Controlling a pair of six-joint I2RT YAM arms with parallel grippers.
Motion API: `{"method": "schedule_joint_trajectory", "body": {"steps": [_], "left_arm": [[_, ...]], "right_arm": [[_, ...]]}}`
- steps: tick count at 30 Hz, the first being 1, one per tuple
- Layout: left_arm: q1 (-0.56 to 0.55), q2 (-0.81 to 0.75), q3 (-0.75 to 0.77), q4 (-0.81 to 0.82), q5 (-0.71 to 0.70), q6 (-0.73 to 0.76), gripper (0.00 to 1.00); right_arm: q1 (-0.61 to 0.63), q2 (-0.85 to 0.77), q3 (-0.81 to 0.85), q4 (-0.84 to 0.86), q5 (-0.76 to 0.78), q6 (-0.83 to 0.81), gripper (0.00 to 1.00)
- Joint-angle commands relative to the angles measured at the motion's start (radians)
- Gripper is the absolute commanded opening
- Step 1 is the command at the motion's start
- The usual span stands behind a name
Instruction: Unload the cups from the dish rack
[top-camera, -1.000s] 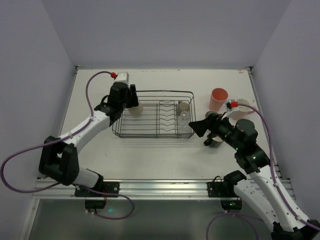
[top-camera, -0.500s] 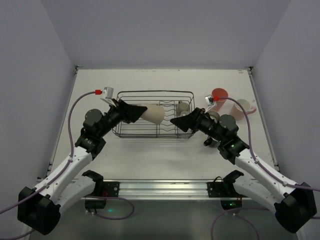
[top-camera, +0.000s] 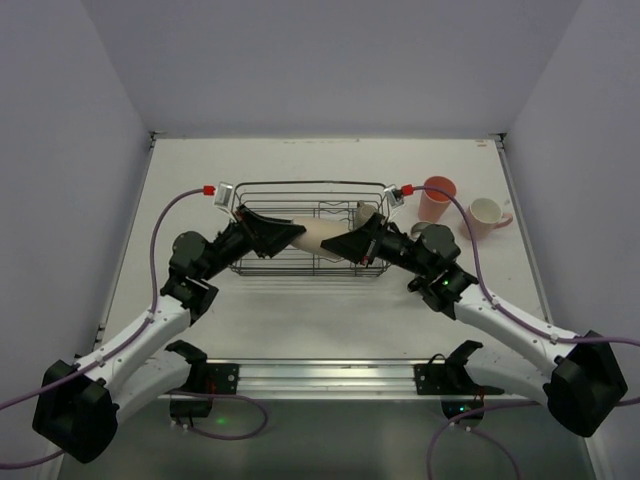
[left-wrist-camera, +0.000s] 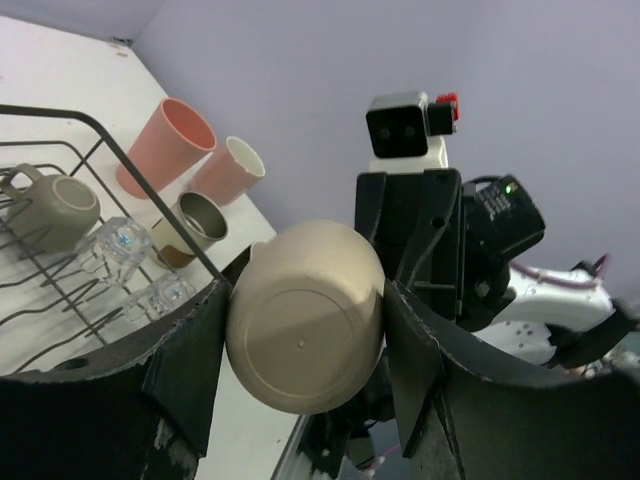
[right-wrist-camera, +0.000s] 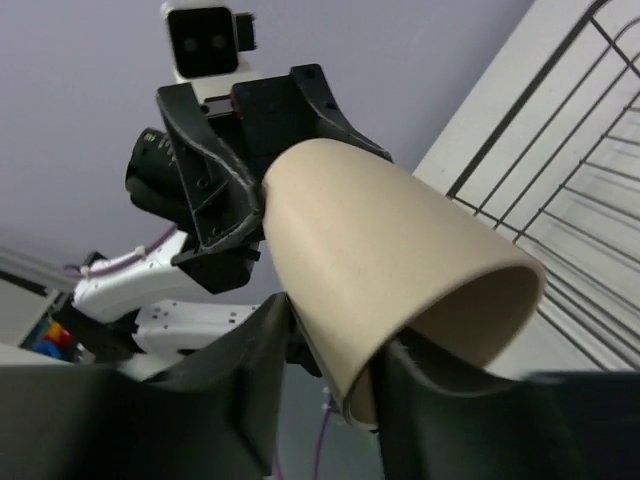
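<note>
A tan cup (top-camera: 318, 237) hangs on its side above the dish rack (top-camera: 300, 185), held from both ends. My left gripper (top-camera: 290, 232) is shut on its base; the left wrist view shows the round bottom (left-wrist-camera: 305, 325) wedged between both fingers (left-wrist-camera: 190, 350). My right gripper (top-camera: 345, 245) is shut on the cup's rim. In the right wrist view the cup wall (right-wrist-camera: 390, 250) sits pinched in that gripper (right-wrist-camera: 340, 330), one finger outside and one finger (right-wrist-camera: 440, 400) inside the mouth. A grey-olive cup (left-wrist-camera: 60, 200) and clear glasses (left-wrist-camera: 120, 240) remain in the rack.
Right of the rack on the table stand a coral-pink tumbler (top-camera: 436, 198), a pale pink mug (top-camera: 487, 213) and a dark-lined brown cup (left-wrist-camera: 195, 225). The rack's wavy dividers (top-camera: 335, 215) lie under the two grippers. White walls close in the table.
The left gripper lifted the tan cup from the rack's left end and carried it right. The right arm swung in from the right and its jaws closed on the cup's rim.
</note>
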Motion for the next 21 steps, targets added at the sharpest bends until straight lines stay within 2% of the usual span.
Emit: {"method": "schedule_joint_trajectory", "body": {"steps": [1, 2, 3, 4, 5, 6, 7, 8, 9, 10, 11, 12, 13, 17, 21], "left_arm": [[-0.029, 0.005, 0.001, 0.052, 0.019, 0.012, 0.41], [-0.029, 0.003, 0.005, 0.037, 0.016, 0.031, 0.48], [-0.028, 0.0, 0.018, 0.008, 0.004, 0.054, 0.6], [-0.029, -0.005, 0.028, -0.07, -0.007, 0.106, 0.66], [-0.029, -0.017, 0.041, -0.112, -0.019, 0.135, 0.73], [-0.029, -0.02, 0.071, -0.161, -0.045, 0.169, 0.84], [-0.029, -0.026, 0.093, -0.277, -0.06, 0.246, 0.88], [-0.029, -0.04, 0.145, -0.343, -0.082, 0.288, 0.94], [-0.029, -0.044, 0.175, -0.485, -0.138, 0.38, 0.96], [-0.029, -0.049, 0.203, -0.556, -0.169, 0.426, 0.97], [-0.029, -0.057, 0.234, -0.619, -0.2, 0.466, 0.98], [-0.029, -0.06, 0.283, -0.746, -0.262, 0.545, 0.98], [-0.029, -0.064, 0.304, -0.794, -0.292, 0.583, 0.98], [-0.029, -0.077, 0.36, -0.931, -0.427, 0.701, 0.99], [-0.029, -0.094, 0.355, -0.973, -0.442, 0.738, 0.99]], "right_arm": [[0.012, -0.019, 0.033, 0.078, 0.05, -0.011, 0.2], [0.012, -0.028, 0.03, 0.063, 0.066, -0.022, 0.13], [0.012, -0.039, 0.028, 0.034, 0.083, -0.035, 0.07], [0.013, -0.065, 0.031, -0.007, 0.101, -0.052, 0.02], [0.012, -0.079, 0.048, -0.112, 0.135, -0.096, 0.0], [0.012, -0.093, 0.062, -0.176, 0.147, -0.129, 0.0], [0.012, -0.123, 0.079, -0.255, 0.162, -0.165, 0.0], [0.012, -0.136, 0.124, -0.441, 0.196, -0.24, 0.0], [0.012, -0.145, 0.157, -0.545, 0.209, -0.287, 0.0], [0.012, -0.151, 0.189, -0.669, 0.219, -0.327, 0.0], [0.012, -0.16, 0.236, -0.872, 0.233, -0.374, 0.0], [0.018, -0.171, 0.251, -0.956, 0.256, -0.388, 0.0], [0.03, -0.188, 0.249, -1.074, 0.262, -0.399, 0.0], [0.098, -0.291, 0.211, -1.294, 0.34, -0.379, 0.0], [0.115, -0.275, 0.176, -1.414, 0.383, -0.365, 0.0]]}}
